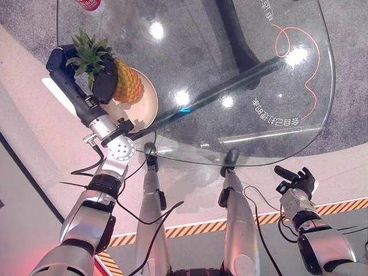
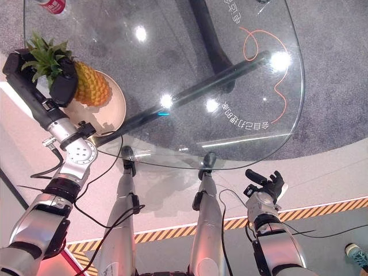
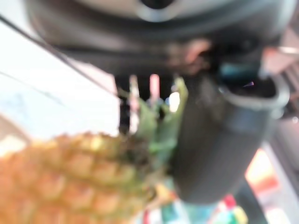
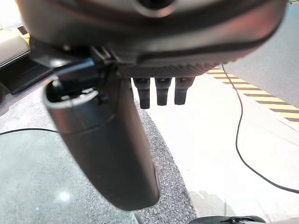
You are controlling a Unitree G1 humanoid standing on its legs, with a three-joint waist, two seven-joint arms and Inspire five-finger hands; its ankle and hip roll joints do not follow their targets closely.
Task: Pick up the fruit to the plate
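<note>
A pineapple (image 1: 127, 85) with a green crown lies tilted over the cream plate (image 1: 148, 112) at the left edge of the glass table (image 1: 230, 86). My left hand (image 1: 104, 79) is curled round the fruit where the crown meets the body. In the left wrist view the thumb (image 3: 219, 144) presses beside the leaves and the pineapple (image 3: 60, 177) sits right against the hand. Whether the fruit rests on the plate or hangs just above it, I cannot tell. My right hand (image 1: 296, 187) hangs off the table's near right side, fingers relaxed and holding nothing.
A red can (image 1: 89, 4) stands at the table's far left corner. A dark table base (image 1: 241, 52) shows through the glass. Yellow-black floor tape (image 1: 201, 227) runs below the table's near edge.
</note>
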